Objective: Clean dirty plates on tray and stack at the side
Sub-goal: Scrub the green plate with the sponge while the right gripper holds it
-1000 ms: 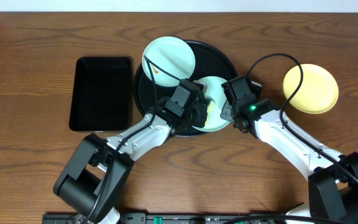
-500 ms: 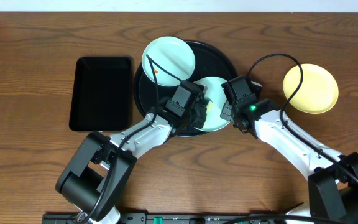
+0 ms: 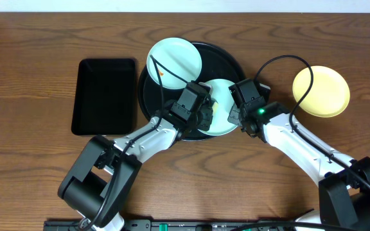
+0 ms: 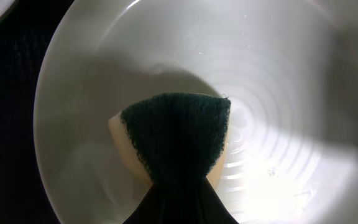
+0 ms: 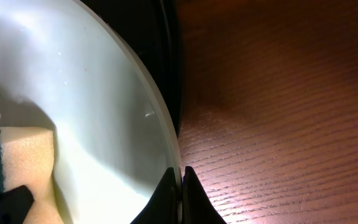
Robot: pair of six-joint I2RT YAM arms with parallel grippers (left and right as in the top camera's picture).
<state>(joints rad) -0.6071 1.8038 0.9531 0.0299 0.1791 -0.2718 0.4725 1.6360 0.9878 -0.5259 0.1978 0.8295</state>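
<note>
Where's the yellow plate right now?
In the overhead view the yellow plate lies on the wooden table on the robot's right, outside the round black tray.

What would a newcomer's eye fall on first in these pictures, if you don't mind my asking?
Both arms meet over one pale turquoise plate at the near edge of the round black tray. The left pincer presses a green-and-yellow sponge into the plate, while the right pincer pinches its rim. A pale yellow plate sits alone on the table to the right.
</note>
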